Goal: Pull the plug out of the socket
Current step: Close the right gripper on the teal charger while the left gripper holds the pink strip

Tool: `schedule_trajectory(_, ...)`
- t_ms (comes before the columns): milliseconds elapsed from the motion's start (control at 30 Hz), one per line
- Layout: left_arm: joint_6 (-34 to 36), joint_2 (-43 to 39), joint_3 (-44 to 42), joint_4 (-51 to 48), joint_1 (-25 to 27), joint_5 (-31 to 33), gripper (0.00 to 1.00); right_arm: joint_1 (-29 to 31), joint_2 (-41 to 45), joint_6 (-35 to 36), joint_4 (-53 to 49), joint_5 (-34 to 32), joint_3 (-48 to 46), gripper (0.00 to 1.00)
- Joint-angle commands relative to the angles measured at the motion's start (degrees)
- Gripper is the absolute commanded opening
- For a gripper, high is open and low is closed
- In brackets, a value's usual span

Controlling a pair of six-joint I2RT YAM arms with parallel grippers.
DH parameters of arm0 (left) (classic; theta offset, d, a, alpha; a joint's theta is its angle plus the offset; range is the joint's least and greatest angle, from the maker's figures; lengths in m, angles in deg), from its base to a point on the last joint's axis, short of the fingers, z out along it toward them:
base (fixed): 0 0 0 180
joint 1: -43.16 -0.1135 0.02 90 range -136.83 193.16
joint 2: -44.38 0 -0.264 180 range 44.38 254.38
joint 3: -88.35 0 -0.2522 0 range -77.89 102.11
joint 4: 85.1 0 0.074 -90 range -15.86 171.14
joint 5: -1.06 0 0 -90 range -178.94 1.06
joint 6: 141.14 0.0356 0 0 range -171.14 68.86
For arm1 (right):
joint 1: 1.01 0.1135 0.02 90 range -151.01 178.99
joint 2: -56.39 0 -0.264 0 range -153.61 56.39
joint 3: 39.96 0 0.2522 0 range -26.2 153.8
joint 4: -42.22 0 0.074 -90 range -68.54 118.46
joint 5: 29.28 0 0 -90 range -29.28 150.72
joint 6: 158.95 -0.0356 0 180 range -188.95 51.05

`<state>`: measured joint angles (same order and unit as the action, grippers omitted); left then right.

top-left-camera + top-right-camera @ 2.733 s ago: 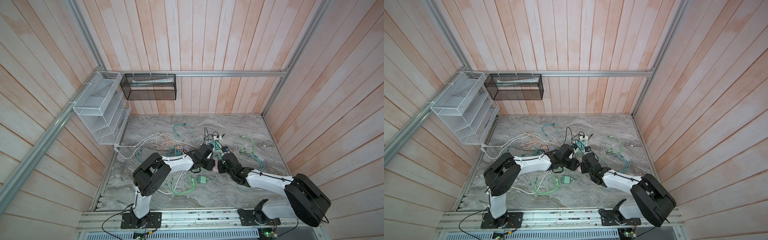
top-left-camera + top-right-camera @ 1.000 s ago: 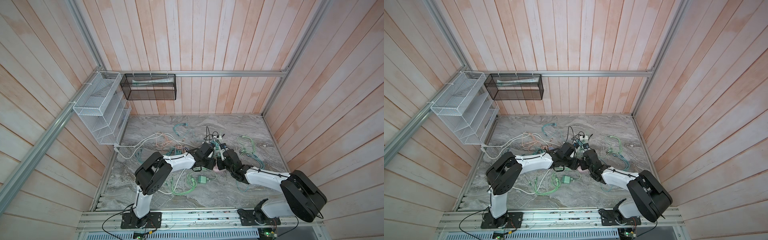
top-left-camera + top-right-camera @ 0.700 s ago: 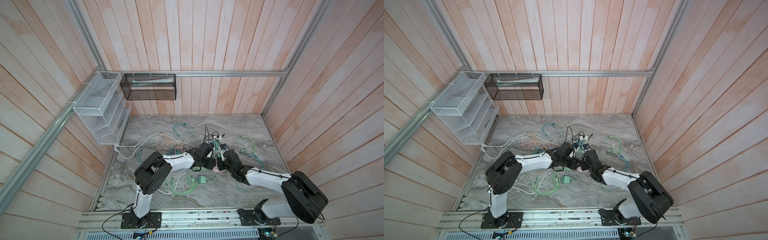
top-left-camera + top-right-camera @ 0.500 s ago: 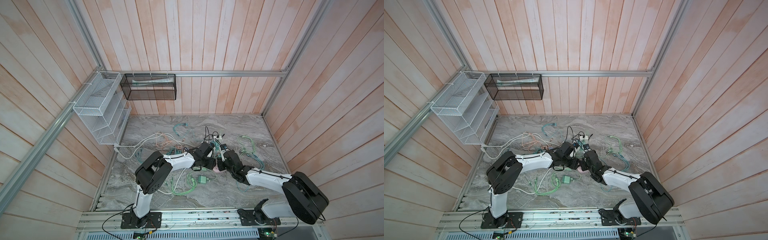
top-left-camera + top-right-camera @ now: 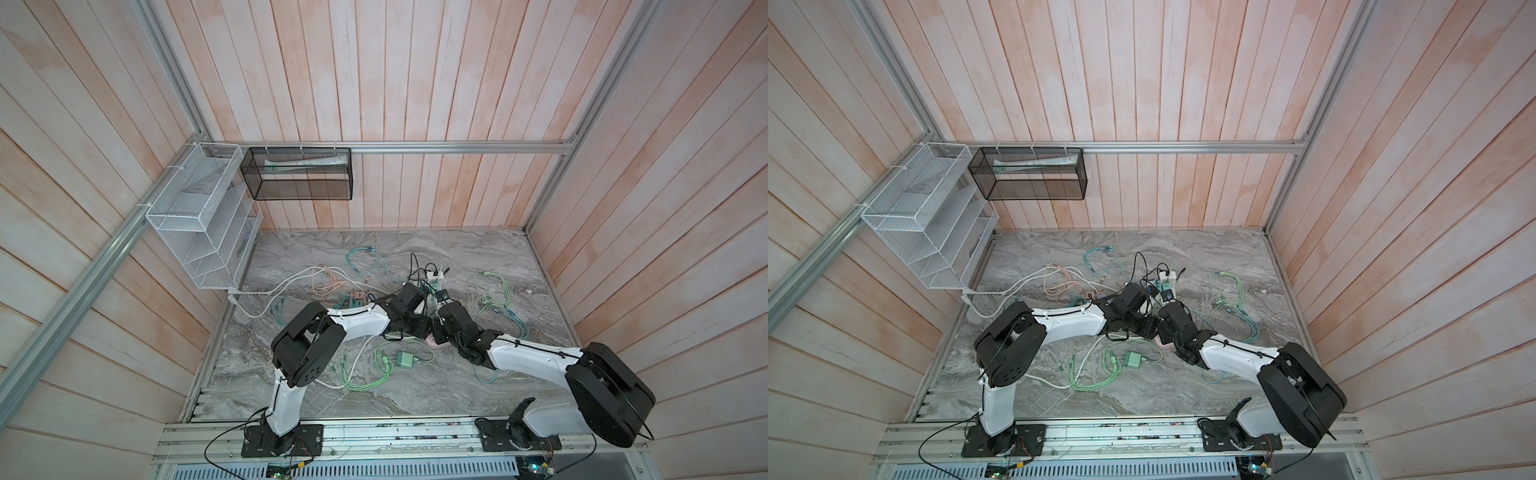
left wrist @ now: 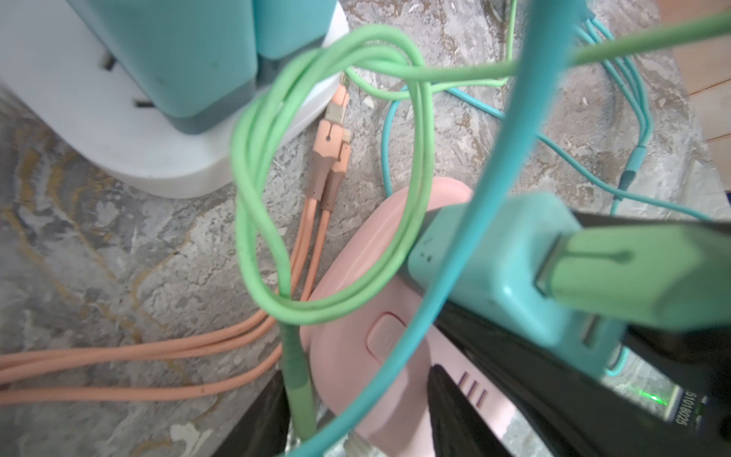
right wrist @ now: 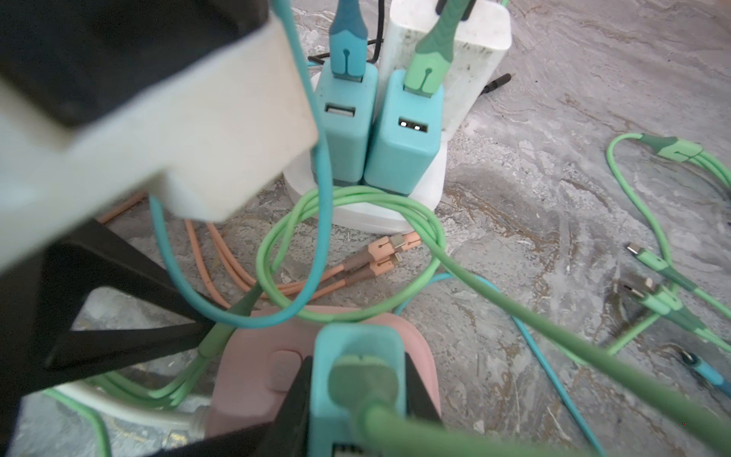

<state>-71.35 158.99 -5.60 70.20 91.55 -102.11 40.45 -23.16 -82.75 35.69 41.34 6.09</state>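
A pink socket lies on the marble table in the middle. My left gripper stands at it, its fingers apart. A teal plug with a green cable in it stands over the socket. My right gripper is shut on the plug's two sides. Whether its prongs still sit in the socket is hidden. In both top views the two grippers meet over the socket.
Just beyond stands a white power strip with two teal chargers and a white adapter. Green, teal and peach cables loop around the socket. A loose green charger lies nearer the front. Wire baskets hang at the left wall.
Both grippers stay at the pink socket. The right arm has shifted only slightly over the last seconds; the grips look the same.
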Motion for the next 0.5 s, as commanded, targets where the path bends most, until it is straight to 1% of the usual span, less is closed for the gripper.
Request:
schedule_trajectory(0,0.4,5.1,-2.4,-6.9,-0.4,3.4,0.56,1.6,0.3,-2.2,1.0,0.2,0.4,0.0)
schedule_trajectory(100,0.4,5.1,-2.6,-7.0,-0.5,3.5,0.56,1.4,1.4,-4.1,1.7,-0.1,0.3,0.0)
schedule_trajectory(200,0.4,5.3,-2.8,-6.9,-0.5,3.6,0.56,0.6,3.1,-5.6,2.4,3.1,0.6,0.0)
schedule_trajectory(333,0.2,5.2,-3.0,-6.6,-0.5,3.5,0.56,0.6,3.9,-6.2,-0.2,3.2,2.0,0.0)
schedule_trajectory(467,0.4,5.3,-3.1,-6.9,-0.5,3.7,0.56,-0.3,6.0,-7.9,-0.4,3.3,1.5,0.0)
